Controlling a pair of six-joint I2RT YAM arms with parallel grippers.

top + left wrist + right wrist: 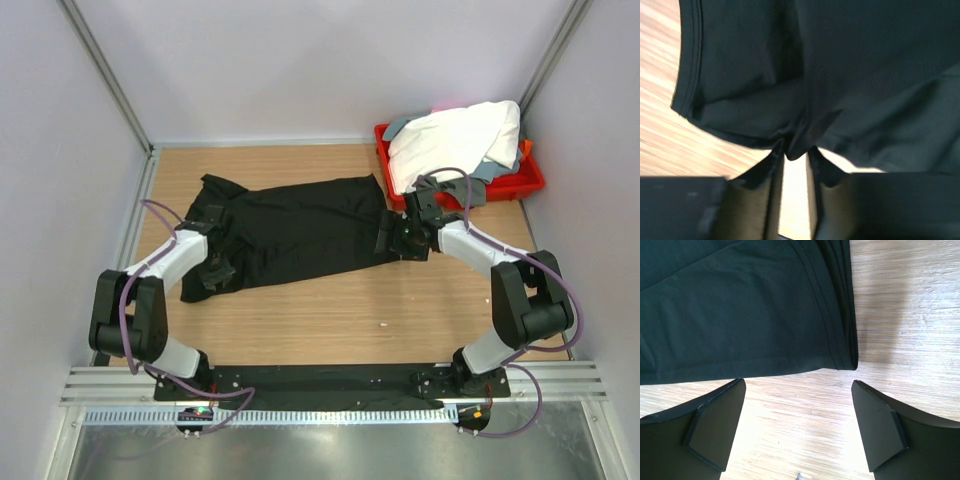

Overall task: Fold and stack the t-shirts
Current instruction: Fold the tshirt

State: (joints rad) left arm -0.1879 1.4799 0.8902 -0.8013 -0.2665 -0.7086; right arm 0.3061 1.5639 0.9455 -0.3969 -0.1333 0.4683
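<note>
Black t-shirt flat on table; soft, limp, light, bunches easily, so best taken at hem corners. Left gripper pinching edge fold. Right gripper spread wide, empty, beside hem corner.

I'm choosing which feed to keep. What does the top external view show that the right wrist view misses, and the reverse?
Only top external: the red tray holding the white t-shirt and grey t-shirt, plus the left claw at the black t-shirt's left end. Only right wrist: the hem stitching, and bare wood inside the open right claw. Both: the black t-shirt lying on the wooden table.
</note>
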